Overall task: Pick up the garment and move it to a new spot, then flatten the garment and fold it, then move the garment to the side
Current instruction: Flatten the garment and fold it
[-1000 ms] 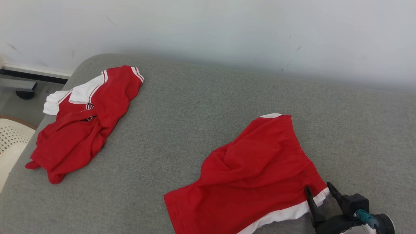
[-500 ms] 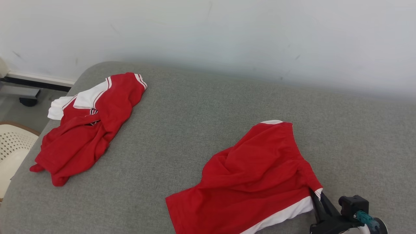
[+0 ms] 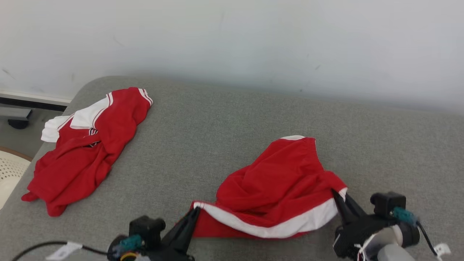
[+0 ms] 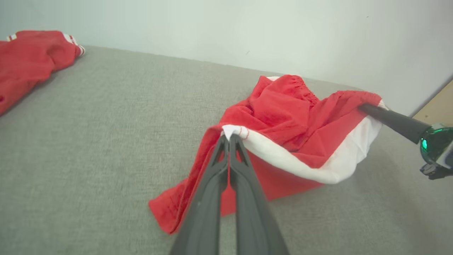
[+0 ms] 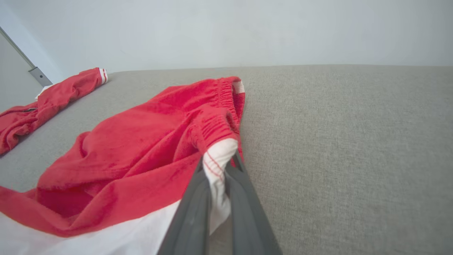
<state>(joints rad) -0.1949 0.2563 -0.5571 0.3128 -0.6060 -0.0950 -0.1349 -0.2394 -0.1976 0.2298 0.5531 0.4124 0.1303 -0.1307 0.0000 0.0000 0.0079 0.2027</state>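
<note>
The garment [image 3: 279, 181] is a pair of red shorts with a white band, lying bunched on the grey cushioned surface [image 3: 224, 123]. My left gripper [image 3: 194, 213] is shut on the near-left corner of the white-banded edge, seen close up in the left wrist view [image 4: 229, 139]. My right gripper [image 3: 336, 196] is shut on the right corner, where white cloth is pinched between its fingers [image 5: 218, 163]. The banded edge hangs raised between both grippers, while the waistband end [image 5: 230, 88] rests farther back on the surface.
A second red and white garment [image 3: 83, 152] lies crumpled at the surface's far left corner. A pale perforated chair [image 3: 9, 170] stands off the left edge. A white wall [image 3: 253, 43] runs behind the surface. Bare grey fabric stretches between the two garments.
The head camera has shifted. My left gripper came into view and shut on the shorts' left corner. The right gripper shut on the right corner, and the white-banded edge rose off the surface.
</note>
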